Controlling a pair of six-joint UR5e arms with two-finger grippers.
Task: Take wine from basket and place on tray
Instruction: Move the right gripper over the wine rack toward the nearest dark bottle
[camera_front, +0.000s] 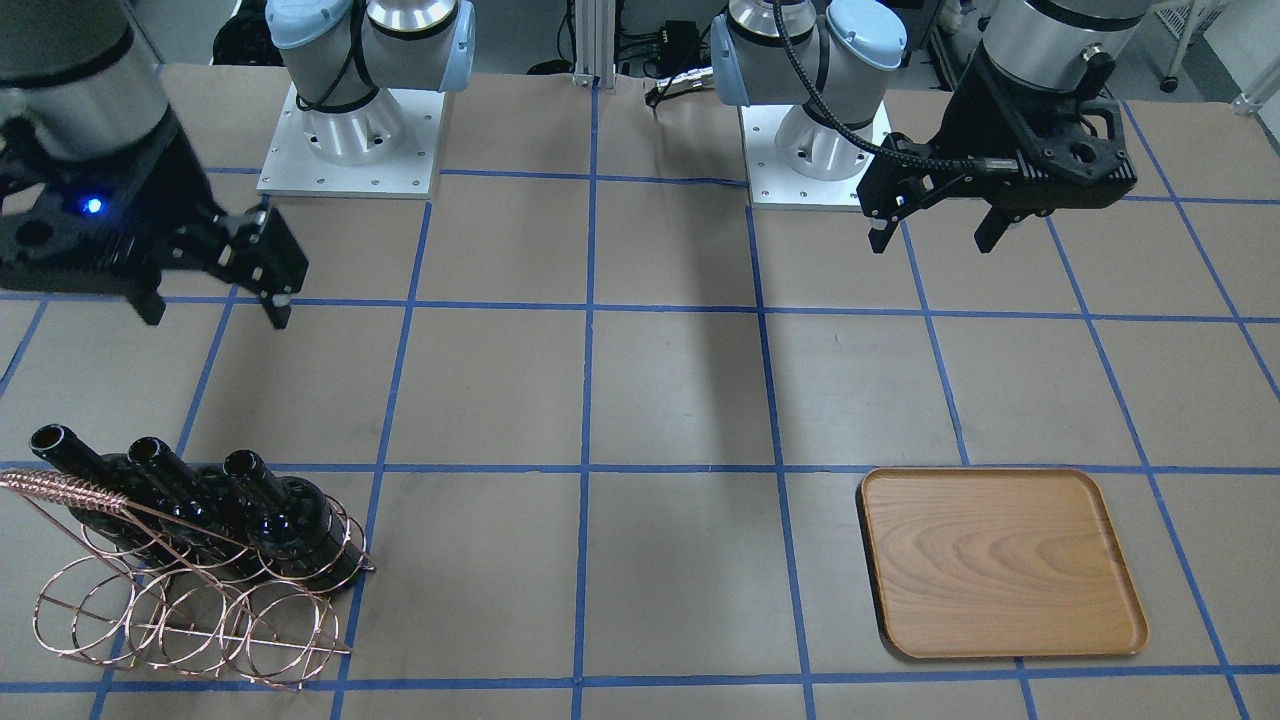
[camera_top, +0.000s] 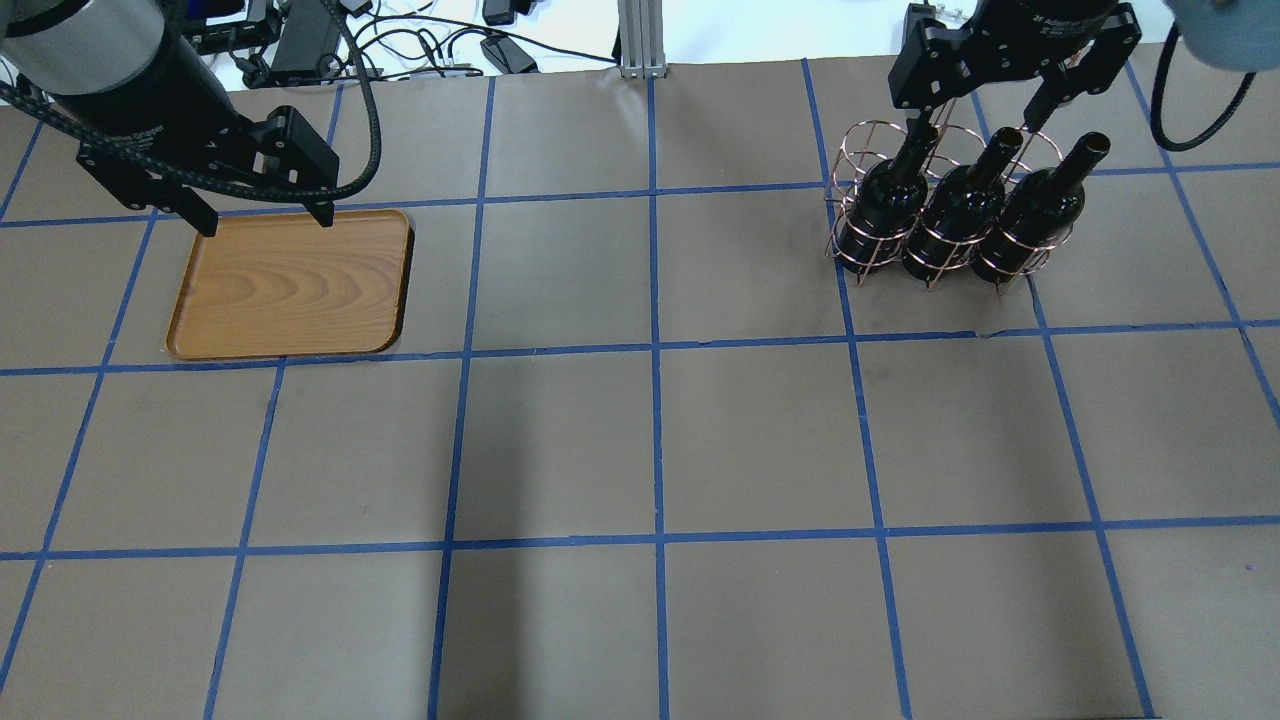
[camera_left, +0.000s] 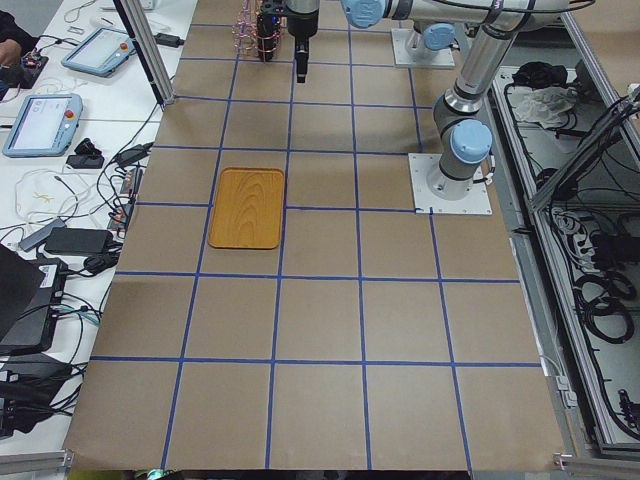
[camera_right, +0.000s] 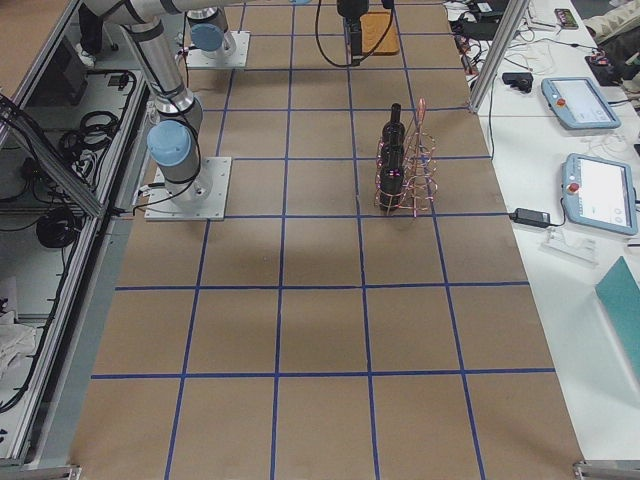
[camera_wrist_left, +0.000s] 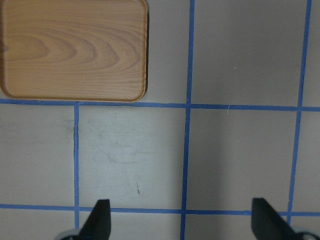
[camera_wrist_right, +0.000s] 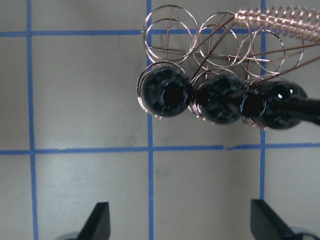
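Observation:
Three dark wine bottles (camera_front: 285, 515) (camera_top: 955, 215) (camera_wrist_right: 167, 95) stand upright side by side in the copper wire basket (camera_front: 180, 620) (camera_top: 860, 150) (camera_wrist_right: 170, 30), in its row of rings nearer the robot. The other row of rings is empty. The wooden tray (camera_front: 1000, 560) (camera_top: 290, 285) (camera_wrist_left: 72, 50) lies empty on the other side of the table. My right gripper (camera_front: 215, 312) (camera_top: 975, 120) (camera_wrist_right: 181, 220) is open and empty, high above the table on the robot's side of the bottles. My left gripper (camera_front: 930, 240) (camera_top: 265, 220) (camera_wrist_left: 181, 220) is open and empty, high on the robot's side of the tray.
The table is covered in brown paper with a blue tape grid (camera_top: 655, 350). The two arm bases (camera_front: 350, 140) (camera_front: 815, 150) stand at its robot-side edge. Tablets and cables lie on side benches (camera_left: 45, 120) (camera_right: 600, 190) beyond the far edge.

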